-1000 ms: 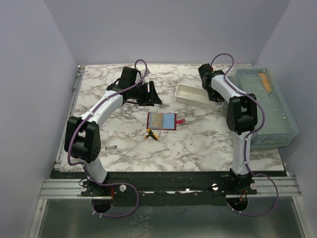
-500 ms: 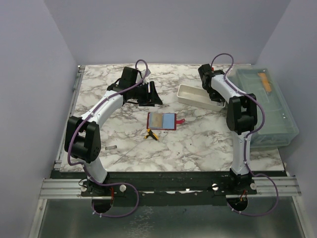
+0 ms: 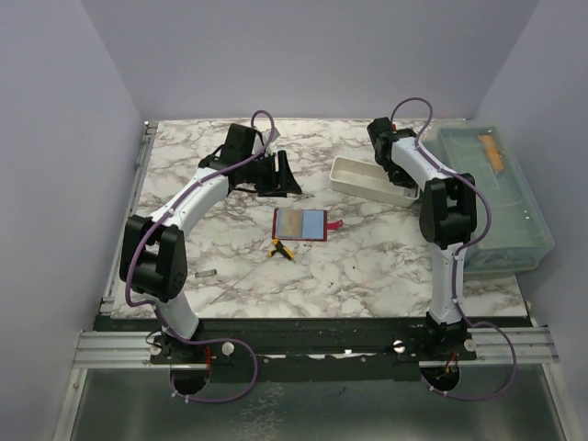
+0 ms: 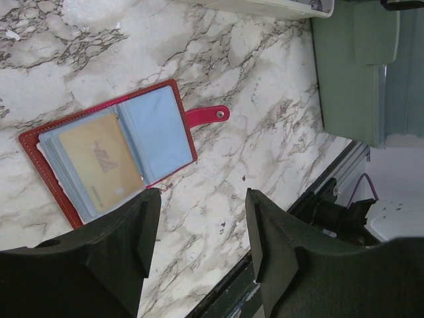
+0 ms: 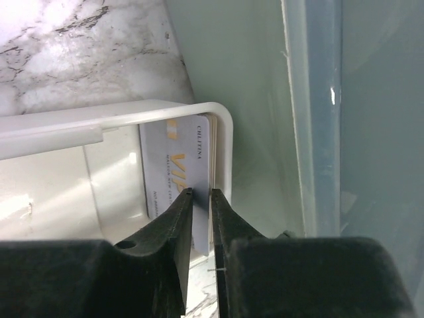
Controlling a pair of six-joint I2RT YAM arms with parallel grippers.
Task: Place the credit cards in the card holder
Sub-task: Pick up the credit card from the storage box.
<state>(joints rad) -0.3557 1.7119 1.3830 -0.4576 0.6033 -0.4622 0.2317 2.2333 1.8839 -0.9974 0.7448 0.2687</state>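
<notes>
Right gripper: the right gripper [image 5: 201,202] is down at the end of the long white rectangular plastic tray [image 5: 99,122]. Its jaws are narrowed to a slit on the edge of a pale blue plastic card [image 5: 173,165], pinching it as far as the wrist view shows.
Why that grip: the card stands on edge against the tray's end wall, so its thin edge is offered up. Lying flat, it would give the fingers nothing to get under.
Tight spot: the large clear lidded plastic bin [image 5: 318,99] sits just beside that end of the tray.
Card holder: the small red folding card holder [image 4: 156,132] lies open and flat on the marble-patterned table [image 3: 367,266], well apart from the tray. Its lining faces up, so the slots are exposed.
Gold card: a tan-gold plastic card [image 4: 99,165] lies on the holder's left half, apparently already in a pocket.
Left gripper: the left gripper [image 4: 199,245] hovers near the holder with its jaws spread wide and nothing between them. My read is that it is placed to steady the holder.
Bystander: a yellow-handled thin metal tool [image 3: 280,249] lies just beside the holder and plays no part.
Next, I'd judge: the card needs to lift straight up past the wall. More card edges seem stacked behind it and could drag along.
</notes>
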